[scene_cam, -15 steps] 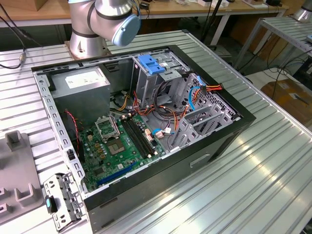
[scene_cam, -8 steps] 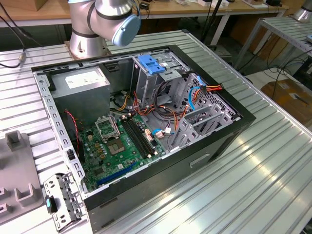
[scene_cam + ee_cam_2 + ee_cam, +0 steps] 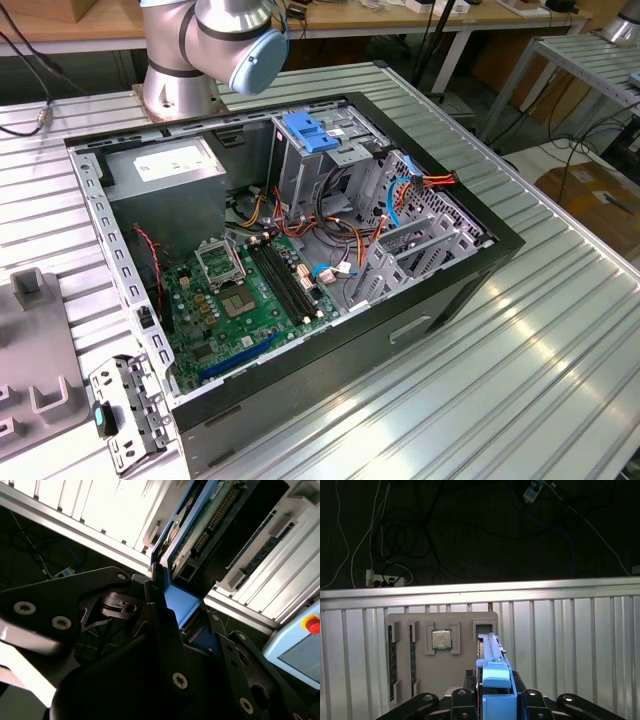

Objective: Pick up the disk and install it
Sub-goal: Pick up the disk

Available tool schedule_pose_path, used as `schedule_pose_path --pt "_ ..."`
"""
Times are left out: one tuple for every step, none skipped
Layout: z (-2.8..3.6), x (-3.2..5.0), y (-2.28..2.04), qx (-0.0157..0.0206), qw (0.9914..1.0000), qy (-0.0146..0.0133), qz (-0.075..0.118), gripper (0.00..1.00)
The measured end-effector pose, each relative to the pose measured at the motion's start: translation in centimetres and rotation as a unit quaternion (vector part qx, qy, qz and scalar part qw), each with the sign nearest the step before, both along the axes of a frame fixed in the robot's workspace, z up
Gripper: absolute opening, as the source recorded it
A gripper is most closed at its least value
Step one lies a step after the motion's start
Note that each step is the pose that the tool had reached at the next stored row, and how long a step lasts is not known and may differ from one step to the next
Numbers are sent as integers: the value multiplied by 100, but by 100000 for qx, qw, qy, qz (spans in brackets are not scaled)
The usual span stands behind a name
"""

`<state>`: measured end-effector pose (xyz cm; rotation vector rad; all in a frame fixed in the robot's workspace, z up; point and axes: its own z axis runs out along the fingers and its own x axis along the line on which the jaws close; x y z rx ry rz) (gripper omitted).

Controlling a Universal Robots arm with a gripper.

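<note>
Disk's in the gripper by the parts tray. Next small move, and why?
Probably a short, straight pull away from the grey tray. In the first wrist view the gripper looks closed on the disk at its blue rails, with the disk on edge and its far end close by the tray's slot. Clearing that slot first should avoid snagging before any swing.

No text made out anywhere, print on the white sticker (image 3: 172, 160) of the grey power-supply box (image 3: 150, 192) too small to be read
</note>
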<state>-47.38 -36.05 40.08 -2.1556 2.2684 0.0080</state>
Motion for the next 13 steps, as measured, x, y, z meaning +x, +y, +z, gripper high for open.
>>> schedule_pose_path --pt "13 0 0 -1 100000 2 -1 37" --pt "21 0 0 0 100000 2 0 37" --pt "33 0 0 -1 100000 3 -1 37" --pt "42 0 0 -1 100000 1 -2 37" --pt "57 0 0 1 100000 2 -1 37" --pt "68 0 0 2 100000 -3 -1 37" --pt "87 0 0 1 100000 5 -2 37" --pt "101 0 0 1 100000 2 -1 37" --pt "115 0 0 -2 100000 5 -1 37" --pt "125 0 0 0 100000 5 -2 37" --pt "135 0 0 0 100000 4 -1 37" --pt "146 0 0 -1 100000 3 -1 37" --pt "159 0 0 1 100000 0 -2 37"
